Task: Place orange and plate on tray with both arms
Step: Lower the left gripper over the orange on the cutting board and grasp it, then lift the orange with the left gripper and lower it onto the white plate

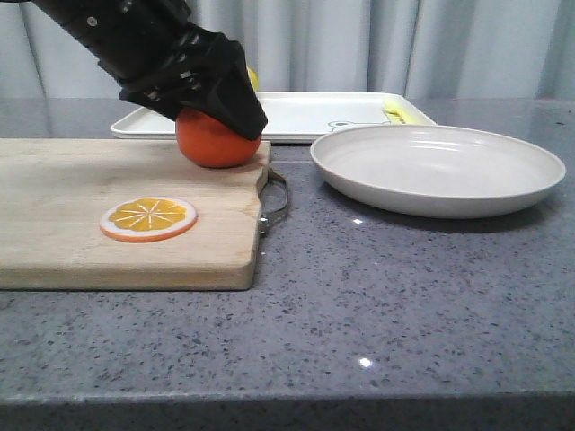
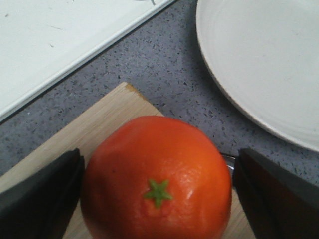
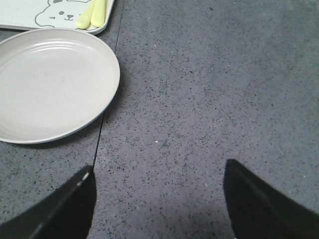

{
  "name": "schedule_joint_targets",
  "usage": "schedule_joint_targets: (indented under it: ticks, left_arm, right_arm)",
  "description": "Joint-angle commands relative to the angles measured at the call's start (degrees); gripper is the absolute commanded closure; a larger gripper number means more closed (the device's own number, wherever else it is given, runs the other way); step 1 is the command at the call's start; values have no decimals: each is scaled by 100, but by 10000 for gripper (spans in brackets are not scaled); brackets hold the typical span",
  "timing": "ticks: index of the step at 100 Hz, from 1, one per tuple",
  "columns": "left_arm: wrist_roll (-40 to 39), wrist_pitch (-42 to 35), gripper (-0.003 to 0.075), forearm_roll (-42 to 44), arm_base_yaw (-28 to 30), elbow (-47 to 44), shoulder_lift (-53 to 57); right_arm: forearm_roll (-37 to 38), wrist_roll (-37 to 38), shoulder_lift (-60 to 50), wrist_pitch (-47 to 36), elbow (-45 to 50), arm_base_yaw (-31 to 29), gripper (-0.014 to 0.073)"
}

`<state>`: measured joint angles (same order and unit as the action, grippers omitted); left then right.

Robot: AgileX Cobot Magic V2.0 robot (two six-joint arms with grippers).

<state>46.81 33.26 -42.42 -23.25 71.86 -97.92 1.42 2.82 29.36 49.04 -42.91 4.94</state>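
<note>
The left gripper [image 2: 158, 194] is down over the orange [image 1: 216, 142], its fingers spread to either side of the fruit. In the left wrist view one finger looks to be against the skin and the other just clear, so I would say it brackets the orange without a firm grip yet. The orange sits at the far right corner of the board [image 1: 81, 211], on the wood, stem up, a fair spot to pinch it across the middle. Nearer the front of the board lies an orange slice [image 1: 148, 218], well apart.

The right gripper [image 3: 158, 199] hangs wide open over bare bench [image 1: 377, 314], holding nothing, with the plate [image 3: 50, 84] off to one side. My guess is it waits there before going for the rim.

The plate is empty and rests on the bench right of the board. Behind both, along the far edge, the tray [image 1: 305, 115] holds something yellow near its right end and a bear drawing; neither orange nor plate is on it.
</note>
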Motion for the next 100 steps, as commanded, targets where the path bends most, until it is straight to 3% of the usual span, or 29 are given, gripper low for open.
schedule_joint_targets:
  ticks: [1, 38, 60, 74, 100]
  left_arm:
    - [-42, -169, 222, -143, -59, 205, 211]
    - [-42, -169, 519, -143, -59, 205, 221]
    - [-42, 397, 531, -157, -118, 735, 240]
    - [-129, 472, 531, -165, -449, 1240, 229]
    - [-323, -183, 531, -139, -1276, 1857, -204]
  right_arm:
    - [67, -45, 68, -355, -197, -28, 54]
    - [72, -45, 68, -360, -197, -28, 54]
    - [72, -45, 68, -360, -197, -28, 54]
    - [72, -45, 68, -355, -197, -28, 54]
    - [72, -45, 68, -355, -197, -28, 54]
